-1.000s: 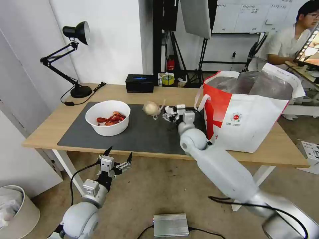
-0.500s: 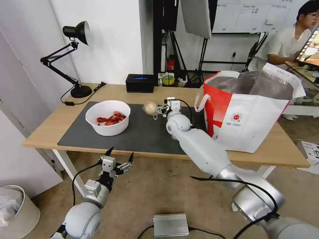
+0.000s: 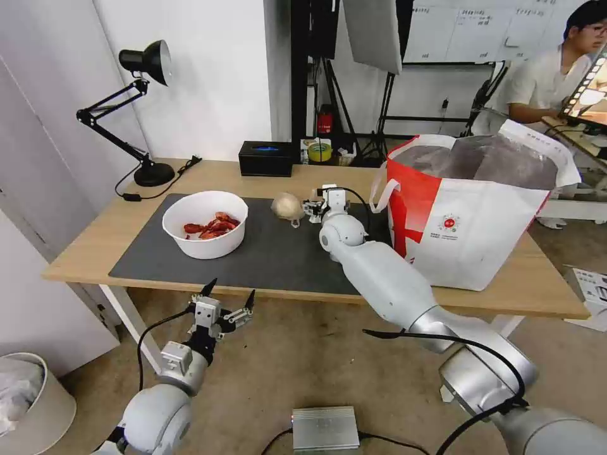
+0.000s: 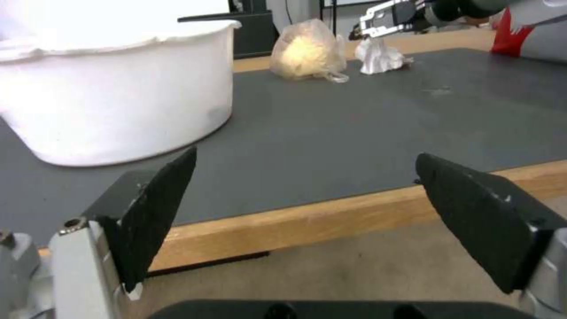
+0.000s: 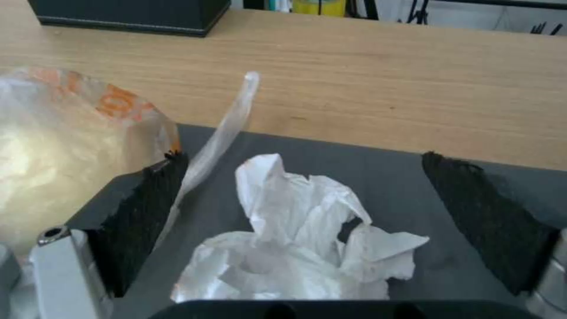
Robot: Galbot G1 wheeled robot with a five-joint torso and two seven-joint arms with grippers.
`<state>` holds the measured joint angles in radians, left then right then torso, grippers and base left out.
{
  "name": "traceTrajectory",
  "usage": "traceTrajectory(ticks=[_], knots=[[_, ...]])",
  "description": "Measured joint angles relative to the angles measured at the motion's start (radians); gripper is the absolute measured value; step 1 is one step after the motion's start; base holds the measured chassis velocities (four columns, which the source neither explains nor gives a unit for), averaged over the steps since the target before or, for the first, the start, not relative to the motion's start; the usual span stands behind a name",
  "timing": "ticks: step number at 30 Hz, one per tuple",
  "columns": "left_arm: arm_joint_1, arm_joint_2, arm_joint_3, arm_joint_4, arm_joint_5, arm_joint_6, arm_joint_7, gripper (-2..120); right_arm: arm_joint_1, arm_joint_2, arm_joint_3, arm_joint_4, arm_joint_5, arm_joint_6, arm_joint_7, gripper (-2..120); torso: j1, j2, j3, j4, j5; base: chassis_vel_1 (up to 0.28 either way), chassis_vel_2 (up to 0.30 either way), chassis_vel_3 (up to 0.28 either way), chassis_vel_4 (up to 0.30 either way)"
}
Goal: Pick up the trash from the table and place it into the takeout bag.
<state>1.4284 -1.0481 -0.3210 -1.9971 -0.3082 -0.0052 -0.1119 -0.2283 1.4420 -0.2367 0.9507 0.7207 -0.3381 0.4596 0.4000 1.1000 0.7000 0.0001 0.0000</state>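
While my left gripper (image 3: 226, 302) idles spread below the table (image 3: 95, 243) edge, the wrapped ball (image 3: 286, 206) sits beside the crumpled tissue (image 5: 295, 248), which my right gripper (image 5: 301, 221) straddles wide-jawed, ready to pinch; takeout bag (image 3: 480, 221) stands rightmost.

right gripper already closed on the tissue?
No. In the right wrist view the right gripper is open, its fingers standing apart on either side of the tissue.
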Motion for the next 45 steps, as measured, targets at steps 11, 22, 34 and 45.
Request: traceTrajectory(ticks=[11,22,34,45], knots=[[-0.002,-0.009,0.007,0.006,0.004,0.000,0.000,100,-0.036,-0.031,0.001,0.011,-0.009,-0.006,-0.018,100,0.000,0.000,0.000,-0.0002,0.0001,0.000,0.000,0.000,0.000],[-0.006,-0.015,0.013,0.015,0.008,-0.004,0.001,100,-0.023,-0.029,0.004,-0.027,-0.034,-0.010,-0.050,100,0.000,0.000,0.000,-0.0001,0.0001,0.000,0.000,0.000,0.000],[-0.007,-0.018,0.014,0.016,0.008,-0.005,0.001,100,-0.029,-0.040,0.004,-0.020,-0.028,-0.025,-0.040,78,0.000,0.000,0.000,-0.0001,0.0001,0.000,0.000,0.000,0.000],[-0.008,-0.022,0.012,0.016,0.008,-0.006,0.001,100,-0.032,-0.055,0.001,0.008,0.009,-0.042,-0.017,34,0.000,0.000,0.000,-0.0001,0.0000,0.000,0.000,0.000,0.000]])
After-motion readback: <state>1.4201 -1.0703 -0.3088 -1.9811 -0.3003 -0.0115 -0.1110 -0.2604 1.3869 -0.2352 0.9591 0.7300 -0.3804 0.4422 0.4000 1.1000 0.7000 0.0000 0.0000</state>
